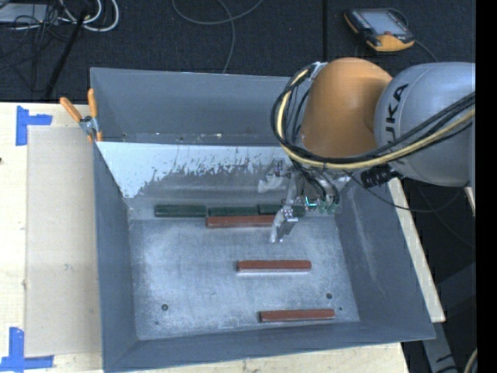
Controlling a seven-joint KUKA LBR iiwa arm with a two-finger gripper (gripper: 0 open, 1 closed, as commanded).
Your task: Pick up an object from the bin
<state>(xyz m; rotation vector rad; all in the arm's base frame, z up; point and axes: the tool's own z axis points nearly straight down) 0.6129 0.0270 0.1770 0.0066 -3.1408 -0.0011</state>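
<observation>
Gripper (281,228): is being held low in the rear right part of the grey metal bin (147,286), right at the right end of a bar.
Gripper state: whether it is apart or together cannot be told.
Nearest thing: a reddish-brown flat rear bar (239,221) is being shown lying crosswise on the floor, its right end just beside the gripper; contact cannot be told.
Just behind: a right dark green flat bar (233,211) is being shown touching the rear bar's far edge.
Further left: a left dark green flat bar (180,210) is being shown in line with it, along the foot of the back wall.
Middle of floor: a second reddish-brown flat bar (273,266) is being shown lying apart, nearer the front.
Front: a third reddish-brown flat bar (297,315) is being shown near the front wall.
Arm: a grey arm with an orange cover (345,103) is being reached in from the right, with cables looped round it.
</observation>
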